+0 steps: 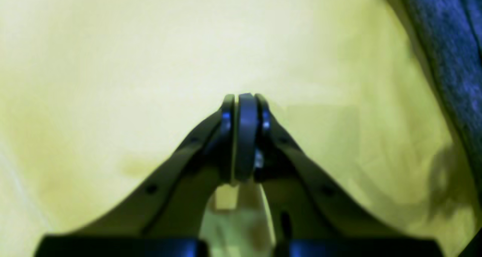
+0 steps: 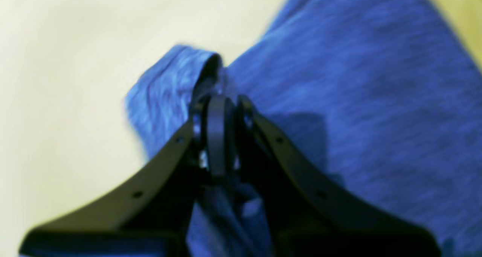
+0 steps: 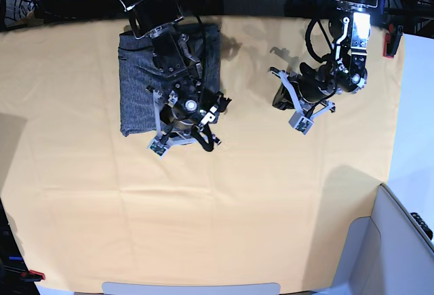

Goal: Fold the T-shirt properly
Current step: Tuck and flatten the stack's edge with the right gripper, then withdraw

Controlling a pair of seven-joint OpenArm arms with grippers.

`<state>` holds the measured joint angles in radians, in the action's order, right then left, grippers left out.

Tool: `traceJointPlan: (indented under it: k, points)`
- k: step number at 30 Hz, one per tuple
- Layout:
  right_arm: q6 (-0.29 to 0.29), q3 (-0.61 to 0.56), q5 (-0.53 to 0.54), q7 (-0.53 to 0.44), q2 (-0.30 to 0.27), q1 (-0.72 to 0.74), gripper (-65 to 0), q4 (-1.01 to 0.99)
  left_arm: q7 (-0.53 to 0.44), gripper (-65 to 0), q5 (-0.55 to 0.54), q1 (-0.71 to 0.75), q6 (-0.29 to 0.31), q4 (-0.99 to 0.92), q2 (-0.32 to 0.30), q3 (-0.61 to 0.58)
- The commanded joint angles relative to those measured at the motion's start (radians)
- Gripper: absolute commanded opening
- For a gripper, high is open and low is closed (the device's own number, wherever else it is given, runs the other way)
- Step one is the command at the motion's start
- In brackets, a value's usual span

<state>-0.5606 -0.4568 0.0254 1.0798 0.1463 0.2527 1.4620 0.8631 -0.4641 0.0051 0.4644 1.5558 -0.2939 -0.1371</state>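
The T-shirt (image 3: 135, 85) lies as a folded grey rectangle at the back left of the yellow-orange table cloth (image 3: 237, 207). My right gripper (image 3: 186, 132) hangs over its near right corner. In the right wrist view the right gripper (image 2: 222, 99) has its jaws a narrow slit apart, and a raised fold of the T-shirt (image 2: 357, 99) stands right at the tips. Whether the fold is pinched does not show. My left gripper (image 3: 280, 98) is to the right over bare cloth. The left wrist view shows the left gripper (image 1: 244, 99) shut and empty, with the T-shirt (image 1: 452, 42) edge at upper right.
A white and grey housing (image 3: 400, 241) fills the front right corner beyond the cloth's edge. Dark equipment lines the back edge. A pale bar (image 3: 190, 287) sits at the front edge.
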Motion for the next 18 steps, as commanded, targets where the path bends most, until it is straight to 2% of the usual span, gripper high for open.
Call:
traceJointPlan:
  k: [1, 5, 8, 14, 18]
  points:
    - [0.001, -0.027, -0.011, -0.016, 0.011, 0.029, -59.4, 0.027, 0.008, -64.4, 0.003, -0.012, 0.0, 0.007, -0.006, 0.004]
    - [0.001, -0.113, -0.011, -0.016, 0.011, 0.029, -59.4, 0.072, 0.008, -64.4, 0.003, -0.015, 0.0, 0.007, -0.006, 0.004]
    - [0.001, -0.135, -0.014, -0.016, 0.011, 0.026, -59.4, 0.107, 0.008, -64.4, 0.003, -0.015, 0.0, 0.007, -0.006, 0.006]
    - [0.011, -0.096, -0.017, -0.008, 0.011, 0.021, -59.2, 0.204, 0.008, -64.4, 0.003, -0.015, 0.0, 0.007, -0.006, 0.006]
    - [0.078, -0.003, -0.017, -0.006, 0.011, 0.007, -59.1, 0.274, 0.008, -64.4, 0.003, -0.015, 0.0, 0.007, -0.006, 0.006]
